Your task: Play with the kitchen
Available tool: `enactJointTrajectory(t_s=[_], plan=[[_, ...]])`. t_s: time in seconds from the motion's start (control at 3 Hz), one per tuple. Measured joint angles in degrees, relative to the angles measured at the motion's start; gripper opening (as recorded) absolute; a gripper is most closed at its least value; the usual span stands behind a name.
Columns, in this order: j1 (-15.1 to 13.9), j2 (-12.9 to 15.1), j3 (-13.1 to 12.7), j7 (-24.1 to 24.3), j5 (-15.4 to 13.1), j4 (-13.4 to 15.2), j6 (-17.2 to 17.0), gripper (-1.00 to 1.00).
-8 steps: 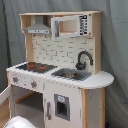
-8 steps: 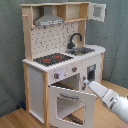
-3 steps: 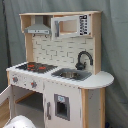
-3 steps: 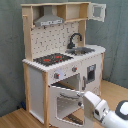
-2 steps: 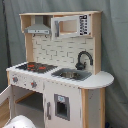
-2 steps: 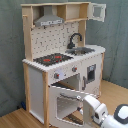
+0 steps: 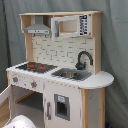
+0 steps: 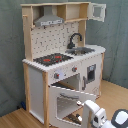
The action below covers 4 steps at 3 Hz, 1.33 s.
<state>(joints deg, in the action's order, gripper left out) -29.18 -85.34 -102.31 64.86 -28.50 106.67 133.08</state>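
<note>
standing against a grey curtain, the kitchen (image 8: 65, 60) fills both exterior views: a tall white and light-wood toy unit with a black-red hob (image 8: 52, 59), a black faucet (image 8: 75, 40) over a steel sink (image 8: 82, 50), a grey hood (image 8: 49, 21) and a row of knobs (image 8: 56, 76) under the worktop (image 7: 97, 80). in the second exterior view the windowed oven door (image 8: 67, 102) hangs wide open, swung out sideways, with the oven cavity showing behind it. the robot arm's white wrist and tool (image 8: 95, 114) sit at the door's free side edge, close to or touching it; i cannot tell whether the tool is spread, pressed together or pinching anything. in the first exterior view only a white rounded part of the arm (image 7: 19, 121) shows at the bottom edge. judging from this, one bit of play is done, the oven being open; the hob, knobs, faucet, and the small upper cabinet with its own open door (image 8: 98, 12) look untouched, and closing the oven remains as a likely step
</note>
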Motion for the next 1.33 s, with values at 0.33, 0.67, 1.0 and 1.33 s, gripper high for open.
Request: enactJointTrajectory(t_s=[0.33, 0.67, 1.0, 1.33], plan=[[-0.95, 0.06, -1.64, 6.86, 0.15, 0.17, 0.00, 1.00], [-2.30, 0.26, -2.52, 13.27, 0.39, 0.43, 0.01, 1.00], [-3.88, 0.39, -2.72, 19.14, 1.41, 1.30, 0.03, 1.00], [-3.90, 0.42, -2.78, 23.75, 3.51, 4.59, 0.03, 1.00]])
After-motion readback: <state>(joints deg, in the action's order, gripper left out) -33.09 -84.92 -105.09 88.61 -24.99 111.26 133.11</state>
